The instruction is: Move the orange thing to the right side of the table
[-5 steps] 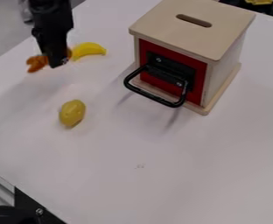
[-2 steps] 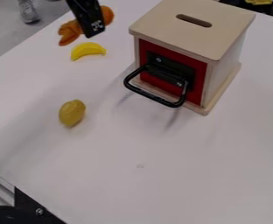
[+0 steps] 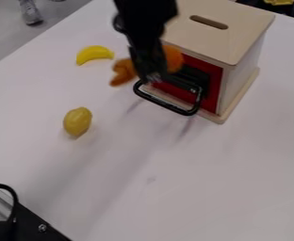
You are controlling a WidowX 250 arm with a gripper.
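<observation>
Pale and smooth, the desk (image 3: pixel 175 188) ran up from the foreground, where a black cable loop (image 3: pixel 12 200) stood at the lower left corner; it had risen into fuller sight since the earlier frames. Beyond it sat the lemon (image 3: pixel 77 121), unmoved, by itself. Farther up, the gripper (image 3: pixel 152 77) was closed on the orange toy (image 3: pixel 125 71), one end poking out to either side of it. Here was the real change: the arm had swung the toy across, from the far side of the banana (image 3: pixel 94 54) to a spot in front of the wooden box (image 3: pixel 238 35), seemingly lifted off the surface. For the task that looked like headway, the carry begun and perhaps midway, with the right side of the desk to reach and the release to come. A moment ago the toy hung well clear of the box; now it overlapped the red door (image 3: pixel 211 96) in view, close to the black handle (image 3: pixel 168 107), which it could snag if carried low. Banana and box had kept their places. Behind everything lay the grey floor (image 3: pixel 55 16).
</observation>
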